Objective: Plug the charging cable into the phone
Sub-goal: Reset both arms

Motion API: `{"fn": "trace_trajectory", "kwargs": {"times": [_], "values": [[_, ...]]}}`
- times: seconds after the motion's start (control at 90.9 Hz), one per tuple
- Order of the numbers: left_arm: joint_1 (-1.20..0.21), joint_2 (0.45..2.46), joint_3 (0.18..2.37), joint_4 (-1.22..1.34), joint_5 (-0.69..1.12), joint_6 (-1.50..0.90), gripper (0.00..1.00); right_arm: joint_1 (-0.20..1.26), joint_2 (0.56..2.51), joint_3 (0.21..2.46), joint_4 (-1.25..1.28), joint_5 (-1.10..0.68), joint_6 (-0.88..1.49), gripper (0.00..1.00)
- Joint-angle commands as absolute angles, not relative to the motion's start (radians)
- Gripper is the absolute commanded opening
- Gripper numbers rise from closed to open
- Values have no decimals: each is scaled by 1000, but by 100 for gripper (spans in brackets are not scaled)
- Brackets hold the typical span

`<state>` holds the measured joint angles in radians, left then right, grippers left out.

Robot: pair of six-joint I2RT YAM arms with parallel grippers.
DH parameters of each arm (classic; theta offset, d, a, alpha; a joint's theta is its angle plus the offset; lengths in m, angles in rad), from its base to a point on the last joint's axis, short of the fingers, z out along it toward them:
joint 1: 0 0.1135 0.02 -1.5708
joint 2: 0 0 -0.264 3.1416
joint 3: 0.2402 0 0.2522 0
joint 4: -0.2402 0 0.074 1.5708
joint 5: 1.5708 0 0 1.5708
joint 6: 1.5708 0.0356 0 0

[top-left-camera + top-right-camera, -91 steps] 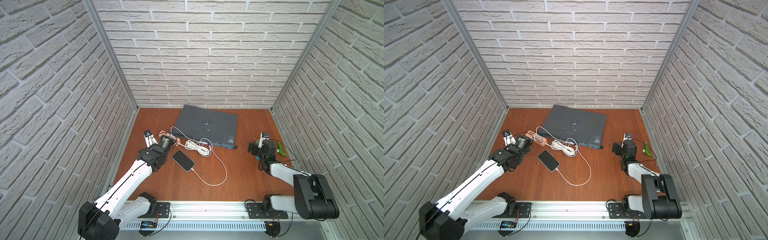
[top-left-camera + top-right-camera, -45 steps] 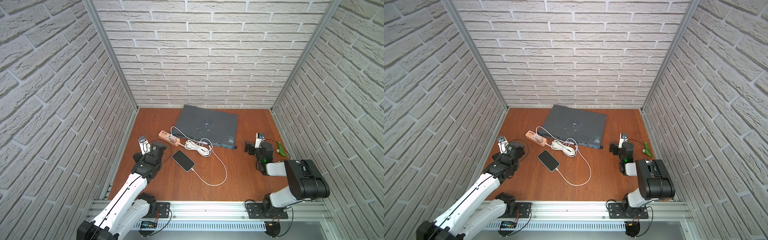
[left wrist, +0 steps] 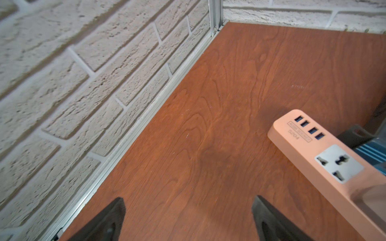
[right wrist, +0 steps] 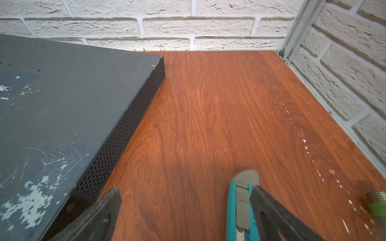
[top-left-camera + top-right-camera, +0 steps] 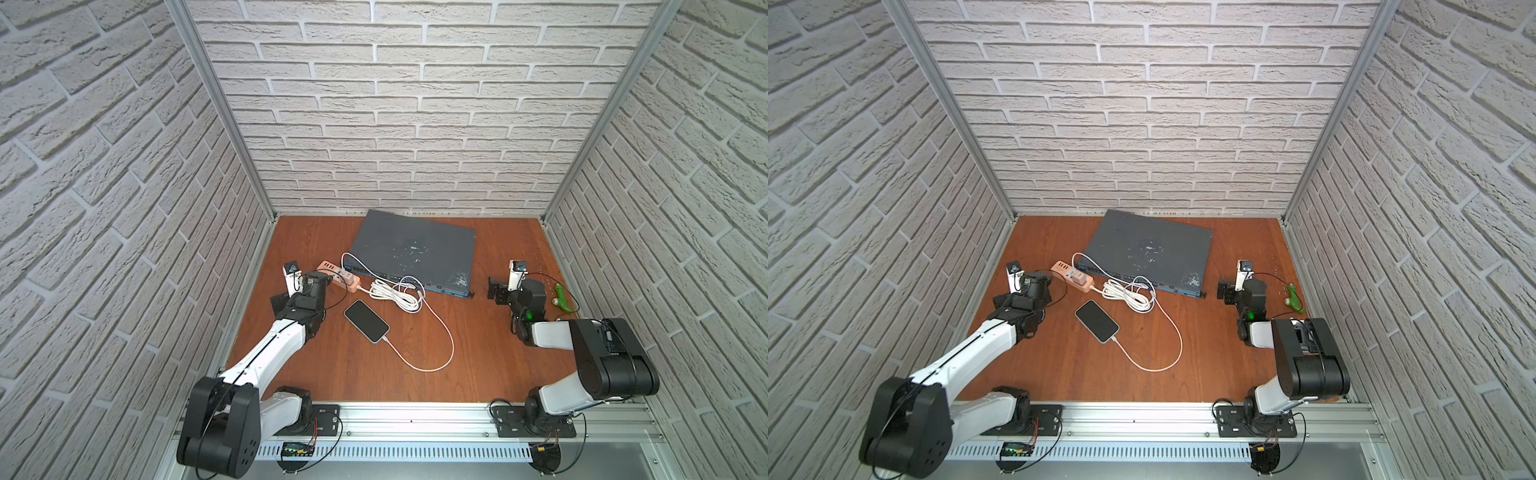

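your left pincer (image 3: 189,200) and right pincer (image 4: 186,189) both gape empty; charging cable (image 5: 428,369) tip sits against the phone (image 5: 366,321).

The bench (image 5: 478,353) is reddish-brown wood grain, the walls (image 5: 395,104) off-white brick pattern. The phone (image 5: 366,321) is glossy black, the charging cable (image 5: 428,370) white, the power strip (image 3: 325,154) salmon-pink with blue ports, the box (image 4: 62,104) dark grey with pale scuffs.

The bench (image 5: 498,353) looked smooth wood-grain, phone (image 5: 367,321) glossy black, grey box (image 5: 411,249) scuffed matt metal, power strip (image 3: 325,158) matt plastic.
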<state>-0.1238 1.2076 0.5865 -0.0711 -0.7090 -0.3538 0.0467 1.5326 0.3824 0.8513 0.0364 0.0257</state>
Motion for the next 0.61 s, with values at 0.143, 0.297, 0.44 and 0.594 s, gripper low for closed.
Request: {"fn": "trace_trajectory", "kwargs": {"times": [0.143, 0.297, 0.44, 0.594], "values": [[4, 1389, 502, 430, -478, -211, 95, 48, 1534, 397, 859, 31, 19, 99], [6, 1476, 516, 592, -320, -59, 94, 47, 1534, 400, 855, 28, 18, 99], [18, 1511, 457, 734, -263, -48, 96, 46, 1534, 400, 854, 26, 21, 99], [38, 1528, 364, 892, -190, -51, 96, 45, 1536, 401, 852, 26, 21, 99]]}}
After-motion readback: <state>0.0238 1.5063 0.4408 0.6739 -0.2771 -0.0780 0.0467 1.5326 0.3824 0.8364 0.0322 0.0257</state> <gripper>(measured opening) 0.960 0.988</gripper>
